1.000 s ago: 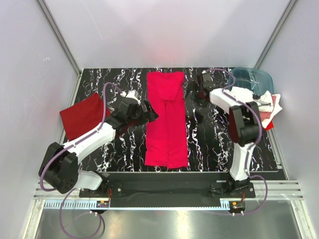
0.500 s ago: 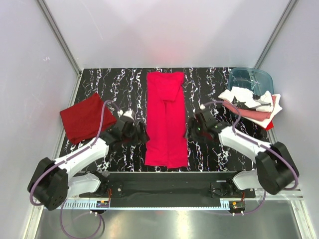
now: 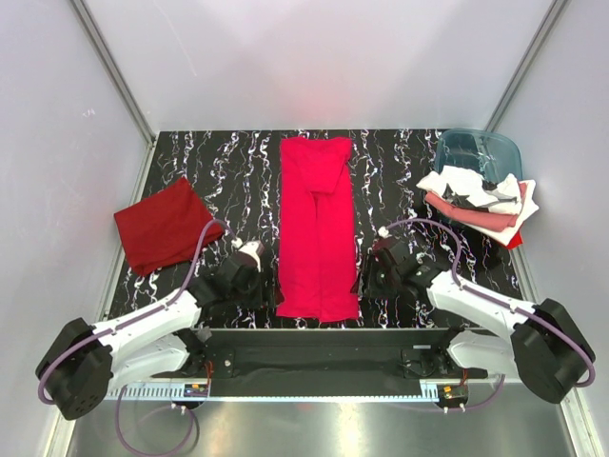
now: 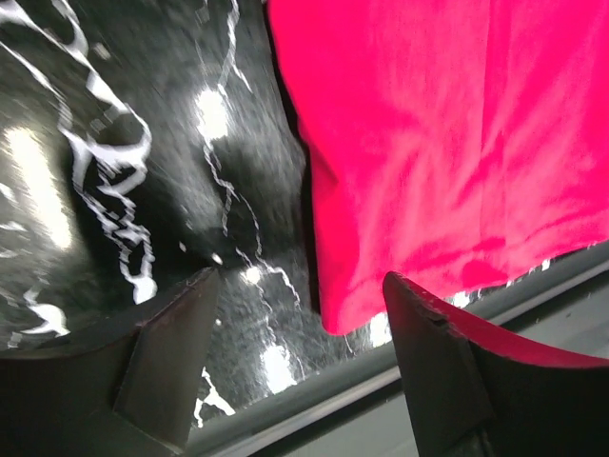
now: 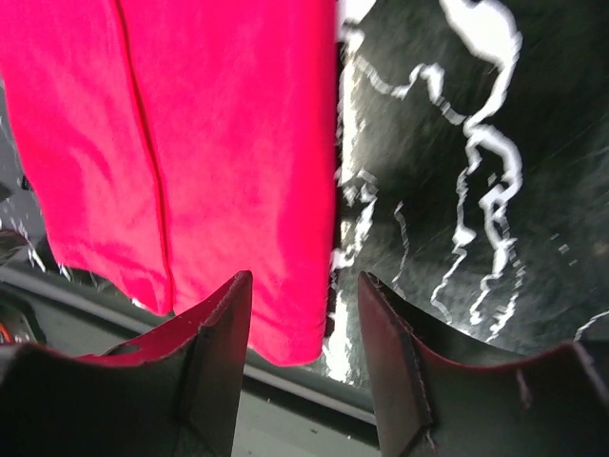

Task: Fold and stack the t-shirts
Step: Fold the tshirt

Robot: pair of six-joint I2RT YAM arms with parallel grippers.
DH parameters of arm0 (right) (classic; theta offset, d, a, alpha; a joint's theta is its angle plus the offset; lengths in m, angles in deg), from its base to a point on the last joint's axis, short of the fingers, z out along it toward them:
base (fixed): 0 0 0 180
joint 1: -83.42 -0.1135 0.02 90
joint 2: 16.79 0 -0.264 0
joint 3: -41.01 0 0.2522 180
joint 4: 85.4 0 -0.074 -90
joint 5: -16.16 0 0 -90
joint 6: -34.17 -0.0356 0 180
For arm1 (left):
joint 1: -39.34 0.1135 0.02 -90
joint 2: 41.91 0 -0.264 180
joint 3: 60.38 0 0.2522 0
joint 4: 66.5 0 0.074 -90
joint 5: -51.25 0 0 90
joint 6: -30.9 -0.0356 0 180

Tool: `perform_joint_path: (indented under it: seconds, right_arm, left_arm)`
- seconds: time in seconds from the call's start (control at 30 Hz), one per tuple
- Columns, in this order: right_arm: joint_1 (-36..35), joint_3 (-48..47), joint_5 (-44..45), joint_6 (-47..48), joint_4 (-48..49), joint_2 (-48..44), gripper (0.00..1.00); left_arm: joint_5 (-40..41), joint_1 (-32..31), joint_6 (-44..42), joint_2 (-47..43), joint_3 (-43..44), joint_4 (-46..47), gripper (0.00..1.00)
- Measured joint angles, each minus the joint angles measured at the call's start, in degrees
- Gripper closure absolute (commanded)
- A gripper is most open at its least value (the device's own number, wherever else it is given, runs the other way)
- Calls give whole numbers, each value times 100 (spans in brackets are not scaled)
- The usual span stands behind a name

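Note:
A bright crimson t-shirt point(image 3: 317, 228), folded into a long strip, lies down the middle of the black marbled table point(image 3: 409, 171). My left gripper point(image 3: 271, 288) is open and empty beside the strip's near left corner point(image 4: 352, 305). My right gripper point(image 3: 362, 282) is open and empty, straddling the strip's near right corner point(image 5: 295, 343). A darker red folded shirt point(image 3: 162, 225) lies at the left. A pile of white, salmon pink and red shirts point(image 3: 481, 203) sits at the right.
A translucent blue-teal tub point(image 3: 479, 150) stands at the back right behind the shirt pile. The table's near edge with a grey rail point(image 3: 324, 335) runs just below both grippers. White walls close in the table on three sides.
Both arms have swung from farther back over the table down to the near edge, ending at the crimson strip's two near corners. The shirts have not moved.

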Motion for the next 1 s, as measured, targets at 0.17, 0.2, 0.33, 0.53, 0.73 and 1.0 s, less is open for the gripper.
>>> perform_joint_path:
  seconds: [0.17,0.2,0.33,0.53,0.73,1.0]
  right_arm:
    - [-275,245,0,-214,28,-387,46]
    - [-321,299,0,-262,31,-481,47]
    - [-437,382,7,-402,-11,-643,49]
    - [-573,323,4,-455,-9,-142,48]
    - [-817,76,-17,-461,96,479,61]
    - [-1019,94,-42,-520,87,431,57]
  left_arm:
    - [13,-232,181,22,-131,83,33]
    - [13,-256,219,39,-142,129,34]
    - [22,-356,326,79,-177,260,36]
    - [24,-444,376,76,-225,363,39]
    - [7,-494,404,142,-247,428,53]
    - [-37,-546,448,179,-289,501,55]
